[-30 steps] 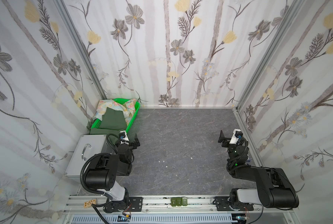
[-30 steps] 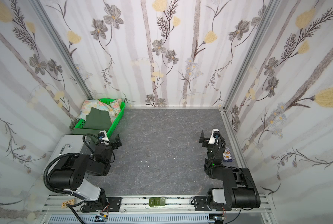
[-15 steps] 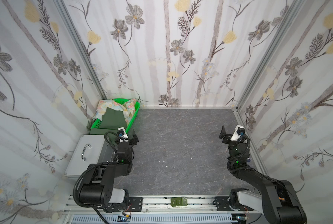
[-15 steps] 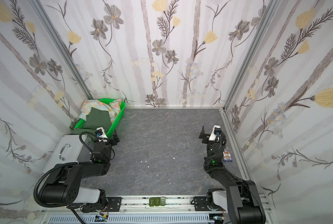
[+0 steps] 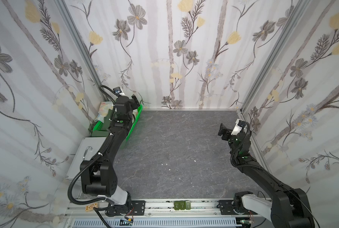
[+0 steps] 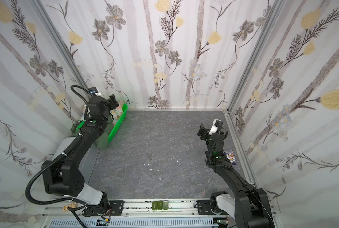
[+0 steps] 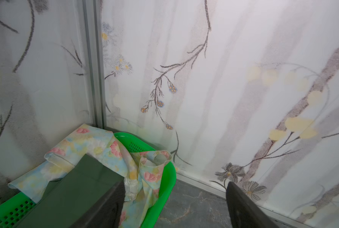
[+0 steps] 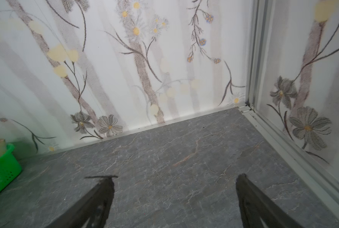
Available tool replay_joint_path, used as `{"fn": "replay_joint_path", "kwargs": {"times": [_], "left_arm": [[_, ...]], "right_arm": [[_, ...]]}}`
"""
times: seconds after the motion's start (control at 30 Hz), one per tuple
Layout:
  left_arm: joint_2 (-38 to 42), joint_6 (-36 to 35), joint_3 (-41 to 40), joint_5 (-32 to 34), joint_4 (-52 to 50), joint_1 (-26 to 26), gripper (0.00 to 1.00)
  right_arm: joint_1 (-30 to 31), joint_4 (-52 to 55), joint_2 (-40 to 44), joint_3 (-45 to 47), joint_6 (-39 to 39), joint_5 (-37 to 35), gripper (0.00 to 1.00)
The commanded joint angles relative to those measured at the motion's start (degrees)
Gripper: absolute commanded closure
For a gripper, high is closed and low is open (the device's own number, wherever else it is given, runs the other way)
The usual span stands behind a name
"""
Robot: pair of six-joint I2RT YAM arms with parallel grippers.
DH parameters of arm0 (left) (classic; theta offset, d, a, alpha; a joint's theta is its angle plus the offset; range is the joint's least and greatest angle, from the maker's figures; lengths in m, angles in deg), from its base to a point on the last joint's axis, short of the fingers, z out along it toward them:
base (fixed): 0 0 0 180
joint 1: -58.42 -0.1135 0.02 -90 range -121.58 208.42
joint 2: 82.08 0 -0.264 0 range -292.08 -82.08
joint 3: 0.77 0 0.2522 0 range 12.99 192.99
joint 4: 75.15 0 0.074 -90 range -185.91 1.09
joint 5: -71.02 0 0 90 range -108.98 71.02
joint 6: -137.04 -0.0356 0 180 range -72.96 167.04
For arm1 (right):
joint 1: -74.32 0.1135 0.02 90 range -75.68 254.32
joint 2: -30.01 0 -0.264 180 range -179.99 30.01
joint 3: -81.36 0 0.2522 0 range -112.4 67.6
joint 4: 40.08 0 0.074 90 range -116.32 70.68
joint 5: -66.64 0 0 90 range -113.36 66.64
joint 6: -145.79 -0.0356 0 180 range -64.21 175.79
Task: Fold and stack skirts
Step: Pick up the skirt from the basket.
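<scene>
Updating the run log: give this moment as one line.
left pincer: open, by basket | right pincer: open, over table | floral skirt, dark green skirt: in basket

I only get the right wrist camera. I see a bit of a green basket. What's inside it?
Observer: Two skirts: a flowery skirt with a dark green skirt lying on it.
Operator: Where's the other arm?
Observer: The left arm reaches over the basket, jaws open and empty.
Operator: Anything else there?
Observer: A grey case with a handle sits beside the basket, nearer the robot's base.
</scene>
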Motion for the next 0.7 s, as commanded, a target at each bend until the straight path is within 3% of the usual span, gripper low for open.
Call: {"fn": "replay_joint_path", "kwargs": {"times": [0.0,0.13,0.33,0.47,0.67], "left_arm": [[-7.89,4.86,9.89,-5.33,-15.62,-2.25,0.16],[-18.65,8.35,21.48,-11.55,-17.85,-4.33,0.19],[-32.84,9.89,36.79,-12.95,-21.52,-5.43,0.19],[-37.63,9.02,39.66,-9.49,-22.37,-5.59,0.09],[-41.58,6.77,40.73,-4.94,-22.48,-5.72,0.09]], "right_arm": [[0.39,0.28,-1.51,-1.11,-4.16,4.08,0.04],[0.60,0.72,-3.84,-2.44,-4.65,6.57,0.04],[0.66,1.07,-5.01,-3.13,-5.51,8.79,0.03],[0.66,0.77,-5.59,-3.25,-6.40,9.05,0.03],[0.66,0.98,-6.67,-3.92,-6.09,8.83,0.01]]}}
